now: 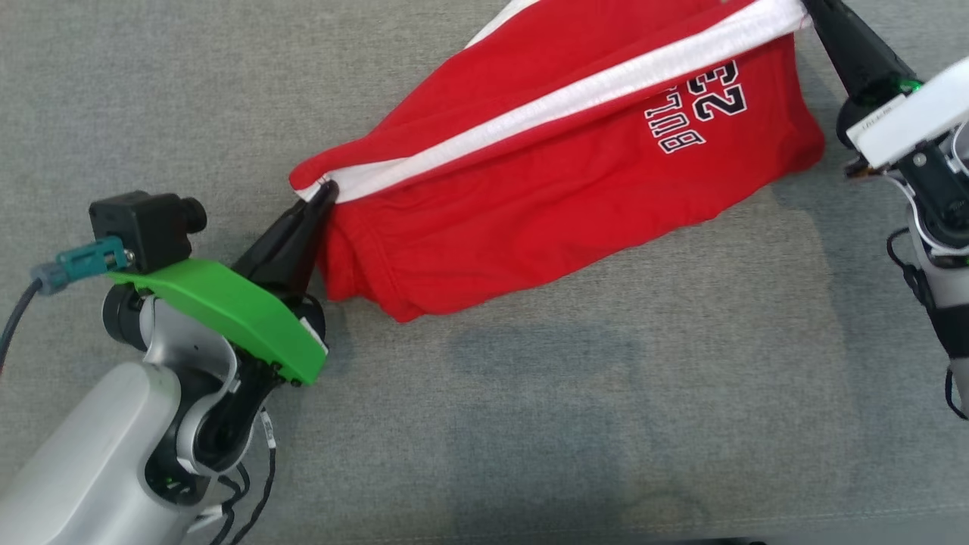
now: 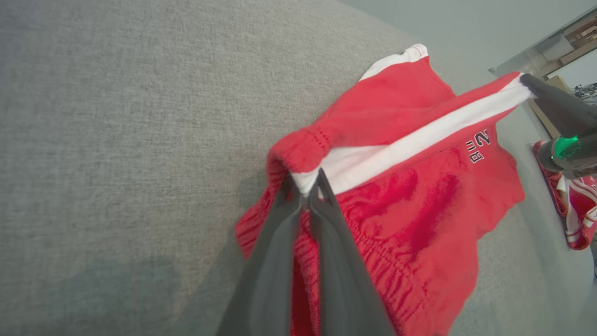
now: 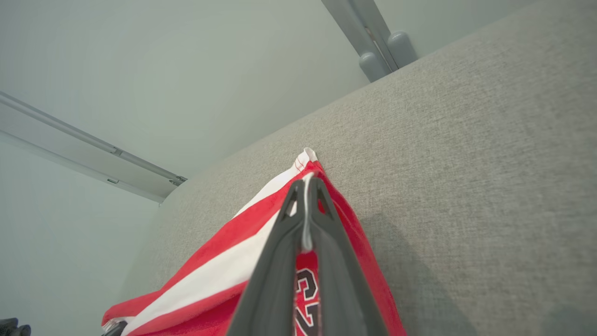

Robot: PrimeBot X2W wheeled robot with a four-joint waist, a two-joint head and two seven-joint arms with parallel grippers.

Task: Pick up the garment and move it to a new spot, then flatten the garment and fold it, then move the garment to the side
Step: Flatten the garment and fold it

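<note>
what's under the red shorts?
Grey fabric surface shows all around the red shorts, with their shadow on it. The left tool and right tool pinch the white stripe's ends. Anything directly beneath the cloth is covered.

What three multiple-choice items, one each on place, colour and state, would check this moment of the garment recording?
1. Where does the left gripper hold the red garment?
A) at one end of its white stripe
B) at its middle
C) nowhere

2. What colour is the surface beneath?
A) blue
B) grey
C) brown

3. What state is the right gripper in?
A) open above the cloth
B) shut on the garment
C) shut on nothing

1 A: the left wrist view shows its fingertips meeting at the stripe's end.
2 B: grey fabric lies all round.
3 B: the right wrist view shows white cloth pinched between its fingers.
</note>
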